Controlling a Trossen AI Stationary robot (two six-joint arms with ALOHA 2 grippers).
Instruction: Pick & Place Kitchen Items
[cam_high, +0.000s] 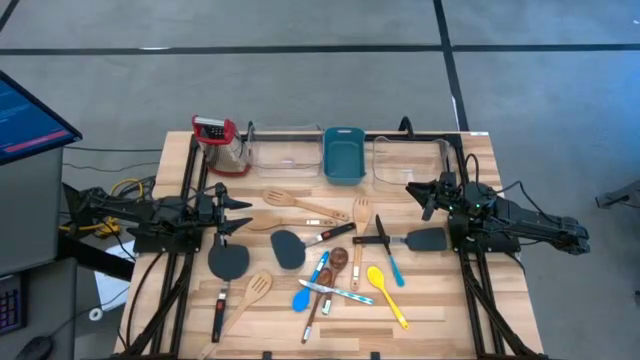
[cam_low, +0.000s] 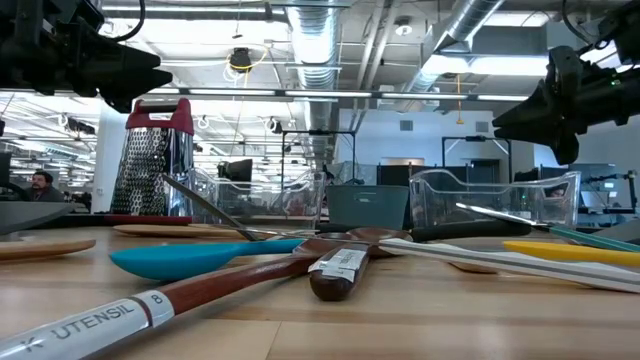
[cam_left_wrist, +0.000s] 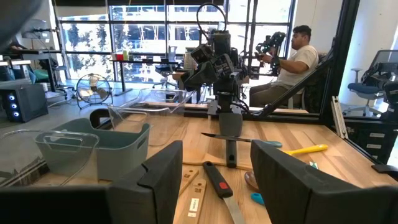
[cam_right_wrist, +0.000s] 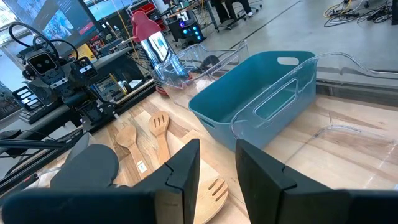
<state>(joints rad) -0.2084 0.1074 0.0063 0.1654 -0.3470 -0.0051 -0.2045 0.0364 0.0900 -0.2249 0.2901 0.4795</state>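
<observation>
Hovering at the table's two side edges, both arms hang above the board with nothing in their claws: the left gripper (cam_high: 232, 212) has its fingers part open and empty, the right gripper (cam_high: 428, 197) stands part open, gripping nothing. The utensils (cam_high: 320, 260) lie scattered flat across the middle of the table, between the two arms and nearer the front edge than the bins. What the next pick seems to turn on is nearness — a black spatula (cam_high: 228, 272) lies just below and in front of the left gripper, its blade close under the fingers and its handle running away toward the front edge, so that arm would likely have to drop and turn to cross the handle. Another black spatula (cam_high: 420, 240) lies just beside the right gripper, its long axis across the table, handle pointing to the centre. Behind the pile stand the teal tub (cam_high: 342, 154), flanked by two clear bins (cam_high: 285, 152), and a grater (cam_high: 222, 146) near the left arm. Crossed handles in the central heap could snag — the outer spatulas look freer.
</observation>
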